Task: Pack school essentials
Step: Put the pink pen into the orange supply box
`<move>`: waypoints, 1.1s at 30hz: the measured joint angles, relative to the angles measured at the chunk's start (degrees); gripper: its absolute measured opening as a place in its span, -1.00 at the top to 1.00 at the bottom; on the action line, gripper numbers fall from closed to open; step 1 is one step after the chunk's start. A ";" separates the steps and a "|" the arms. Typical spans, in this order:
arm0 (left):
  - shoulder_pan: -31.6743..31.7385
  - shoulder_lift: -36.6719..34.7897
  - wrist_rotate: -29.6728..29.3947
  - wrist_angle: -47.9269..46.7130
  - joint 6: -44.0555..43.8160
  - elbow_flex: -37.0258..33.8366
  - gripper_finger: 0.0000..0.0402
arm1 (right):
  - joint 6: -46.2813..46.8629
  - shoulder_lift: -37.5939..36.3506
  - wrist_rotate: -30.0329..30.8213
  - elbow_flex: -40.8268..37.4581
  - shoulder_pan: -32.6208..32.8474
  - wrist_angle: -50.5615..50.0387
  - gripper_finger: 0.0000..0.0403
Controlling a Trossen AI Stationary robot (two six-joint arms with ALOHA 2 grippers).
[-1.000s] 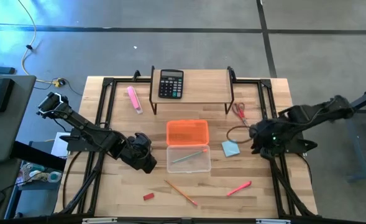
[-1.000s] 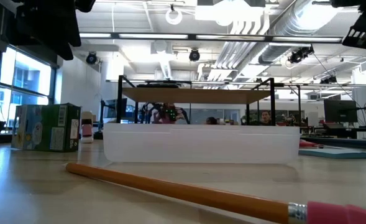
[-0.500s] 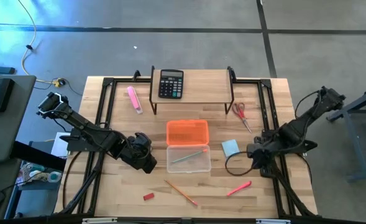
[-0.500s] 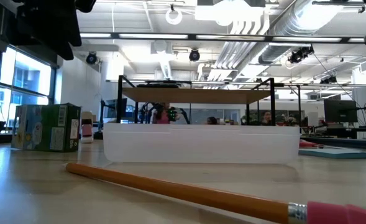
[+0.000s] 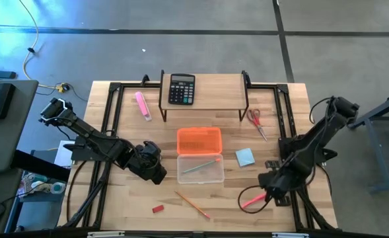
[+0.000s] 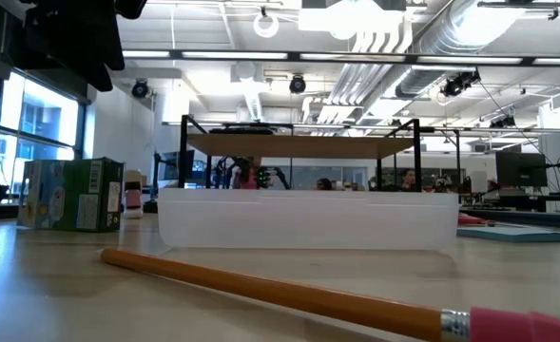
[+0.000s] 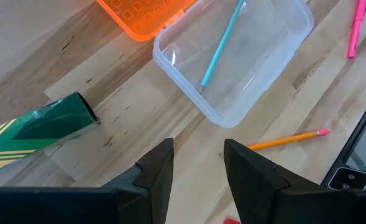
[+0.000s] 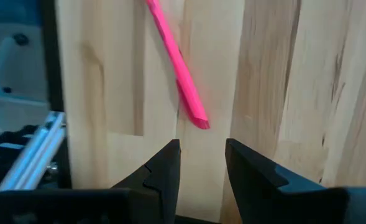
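Note:
A clear plastic box (image 5: 201,168) sits mid-table with a green pencil (image 5: 200,166) lying inside; its orange lid (image 5: 199,141) lies just behind it. My left gripper (image 5: 156,173) hangs open beside the box's left end, with nothing between its fingers (image 7: 198,171). My right gripper (image 8: 201,158) is open, pointing down just above the red pen (image 8: 176,62), which lies flat near the table's front right (image 5: 253,200). An orange pencil (image 5: 192,205) and a tiny red eraser (image 5: 157,209) rest near the front edge. A light-blue notepad (image 5: 245,157) and red-handled scissors (image 5: 257,122) lie at the right.
A black calculator (image 5: 181,88) sits on a raised wooden shelf (image 5: 214,99) at the back, with a pink marker (image 5: 142,106) to its left. A green carton (image 7: 40,127) lies under my left arm. Black frame rails (image 5: 105,132) run along both table sides.
My right gripper has swung from beside the notepad toward the table's near edge and sunk, rolling somewhat, and now stands over the red pen. It has left the low view. My left arm has kept still.

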 joint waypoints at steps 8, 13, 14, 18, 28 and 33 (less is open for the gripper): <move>0.00 0.02 0.02 0.04 1.92 0.00 0.35 | 0.25 6.98 -3.20 -0.02 0.17 5.69 0.40; 0.00 0.02 0.02 0.04 1.94 0.00 0.35 | -2.87 10.28 -1.83 -0.02 0.82 8.92 0.40; 0.00 0.02 0.02 0.04 1.95 0.00 0.35 | -3.49 10.90 -1.29 -0.02 1.11 8.83 0.40; 0.00 0.02 0.02 0.04 1.95 0.00 0.35 | -5.58 13.37 0.08 -0.02 2.18 8.99 0.40; 0.00 0.02 0.02 0.02 1.97 0.00 0.35 | -6.64 17.69 2.79 -0.04 3.38 10.40 0.40; 0.00 0.02 -0.03 0.01 1.98 0.00 0.35 | -6.83 18.57 2.16 -0.04 3.38 12.33 0.40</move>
